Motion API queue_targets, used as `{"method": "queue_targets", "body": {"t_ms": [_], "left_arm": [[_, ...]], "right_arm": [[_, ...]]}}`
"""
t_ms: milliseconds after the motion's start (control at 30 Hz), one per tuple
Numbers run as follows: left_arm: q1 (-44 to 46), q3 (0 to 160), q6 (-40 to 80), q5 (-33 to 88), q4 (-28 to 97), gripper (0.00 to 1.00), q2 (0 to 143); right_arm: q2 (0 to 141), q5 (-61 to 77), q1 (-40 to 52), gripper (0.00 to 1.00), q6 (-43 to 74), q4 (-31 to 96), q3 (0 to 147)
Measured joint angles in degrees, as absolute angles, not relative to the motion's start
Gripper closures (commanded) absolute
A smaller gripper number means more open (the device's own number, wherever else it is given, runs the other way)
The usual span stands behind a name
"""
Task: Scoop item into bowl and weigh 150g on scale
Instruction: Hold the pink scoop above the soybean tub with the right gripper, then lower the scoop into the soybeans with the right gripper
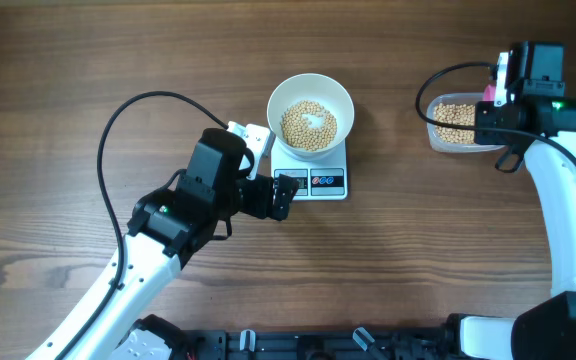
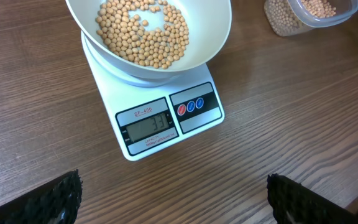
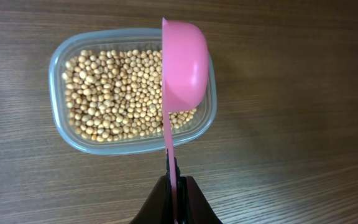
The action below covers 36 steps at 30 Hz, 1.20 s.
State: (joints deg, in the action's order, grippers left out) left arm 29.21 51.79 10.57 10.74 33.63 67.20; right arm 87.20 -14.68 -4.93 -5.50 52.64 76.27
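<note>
While the bowl [image 1: 290, 88] of beans [image 1: 309, 125] sat on the scale [image 1: 320, 182] overhead, the left gripper [image 2: 173, 199] stood wide and empty in its wrist view. Right wrist: the right gripper [image 3: 176, 190] pinched a pink scoop [image 3: 185, 65] edge-on over the tub [image 3: 56, 106]; dipping shallow seemed wise.

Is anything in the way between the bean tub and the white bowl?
No, nothing visible does. The right hand holds the pink scoop over the beans in the clear tub. Only bare table lies between that tub and the white bowl on the scale.
</note>
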Motion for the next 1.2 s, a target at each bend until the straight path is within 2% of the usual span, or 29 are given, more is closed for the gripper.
{"method": "queue_targets", "body": {"t_ms": [533,1200], "left_arm": [[29.21,51.79,10.57,10.74,33.63,0.00,67.20],[29.21,51.79,10.57,10.74,33.63,0.00,67.20]], "right_arm": [[92.27,-14.20,-4.93,0.96,-5.67,53.08,76.25],[92.97,0.45,-4.93,0.96,-10.66,55.90,76.25]]}}
